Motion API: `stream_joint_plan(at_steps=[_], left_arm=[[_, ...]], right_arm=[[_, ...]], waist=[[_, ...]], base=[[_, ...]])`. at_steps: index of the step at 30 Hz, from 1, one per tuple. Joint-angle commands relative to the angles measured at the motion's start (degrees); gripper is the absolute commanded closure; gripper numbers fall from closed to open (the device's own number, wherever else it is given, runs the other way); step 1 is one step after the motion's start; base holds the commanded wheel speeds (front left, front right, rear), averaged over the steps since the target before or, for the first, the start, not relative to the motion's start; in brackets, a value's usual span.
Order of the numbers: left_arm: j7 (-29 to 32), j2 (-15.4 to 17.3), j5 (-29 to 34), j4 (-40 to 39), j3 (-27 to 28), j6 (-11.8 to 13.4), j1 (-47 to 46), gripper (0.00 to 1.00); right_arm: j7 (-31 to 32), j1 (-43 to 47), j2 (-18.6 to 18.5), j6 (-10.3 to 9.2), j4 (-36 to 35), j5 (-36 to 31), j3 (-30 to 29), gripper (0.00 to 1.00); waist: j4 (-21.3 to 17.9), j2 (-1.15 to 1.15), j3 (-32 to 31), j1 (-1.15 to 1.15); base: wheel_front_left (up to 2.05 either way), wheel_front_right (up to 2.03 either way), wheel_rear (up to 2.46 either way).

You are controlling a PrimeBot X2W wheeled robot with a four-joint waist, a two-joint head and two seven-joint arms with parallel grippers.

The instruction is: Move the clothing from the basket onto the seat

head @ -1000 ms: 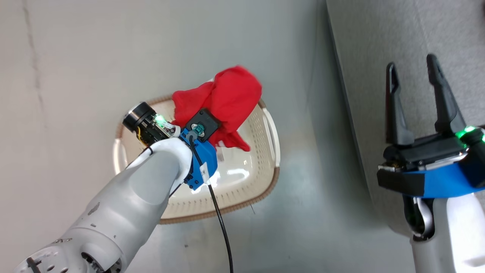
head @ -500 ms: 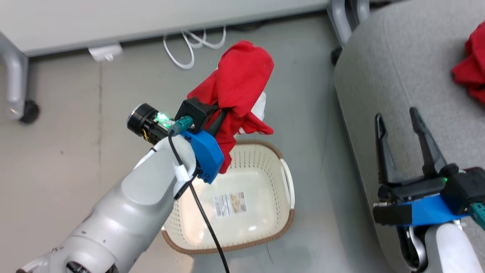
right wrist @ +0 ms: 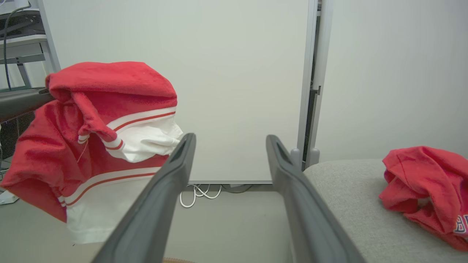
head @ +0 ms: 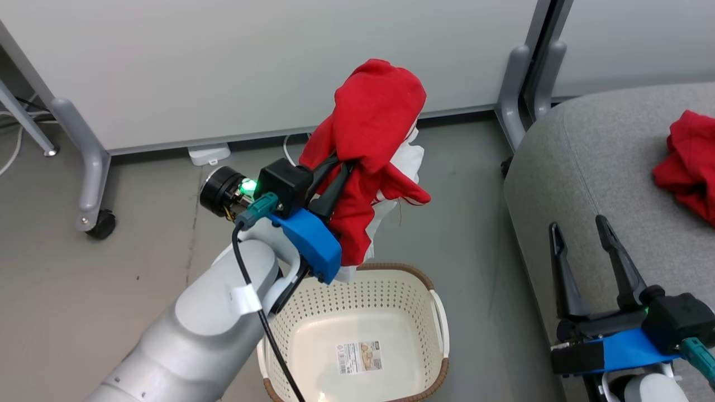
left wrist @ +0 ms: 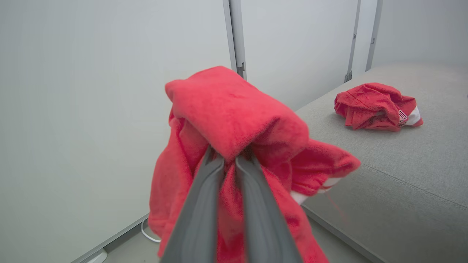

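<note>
My left gripper (head: 341, 167) is shut on a red garment with white stripe trim (head: 377, 134), which hangs in the air above the far rim of the cream basket (head: 430, 296). Its fingers (left wrist: 204, 190) pinch the red fabric (left wrist: 234, 113) draped over their tips. The same garment (right wrist: 106, 146) hangs at the left of the right wrist view. A second red garment (head: 687, 162) lies crumpled on the grey seat (head: 592, 167), with lettering showing (left wrist: 376, 106). My right gripper (head: 581, 237) stands open over the seat near its left edge, nothing between its fingers (right wrist: 168, 182).
The basket's inside holds just a paper label (head: 360, 357). White partition panels on grey wheeled legs (head: 89, 167) stand behind, with another leg (head: 514, 95) beside the seat. White cables (right wrist: 197, 191) lie on the floor by the panel.
The camera has tilted up, bringing the panels into view. My left gripper has lifted the red garment higher above the basket. The right gripper stays open.
</note>
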Motion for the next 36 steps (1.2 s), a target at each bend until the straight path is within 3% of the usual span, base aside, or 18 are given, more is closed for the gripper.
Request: stream_joint_plan(at_steps=[1,13,23,36], left_arm=[[-0.26,0.37,0.37,-1.71,0.98,0.49,1.77,1.0],[-0.25,1.67,0.75,-9.97,1.95,3.57,8.19,1.0],[0.62,2.76,0.7,-13.35,1.58,4.71,9.14,1.0],[1.2,2.35,1.31,-14.96,0.46,4.66,7.19,1.0]], right_arm=[[-0.24,1.5,0.02,0.01,0.12,0.25,0.05,0.0],[-0.24,4.11,0.02,0.01,0.26,0.89,0.7,0.0],[-0.24,2.1,0.02,0.01,0.18,0.32,2.71,0.0],[-0.24,-8.51,-3.48,0.01,3.12,1.21,16.56,0.0]], waist=[[0.68,-0.01,-1.49,0.01],[0.83,-0.01,-3.88,0.01],[0.98,-0.01,-3.75,0.01],[2.66,-0.01,-2.23,0.01]], base=[[0.0,0.0,0.0],[0.0,0.0,0.0],[0.0,0.0,0.0],[0.0,0.0,0.0]])
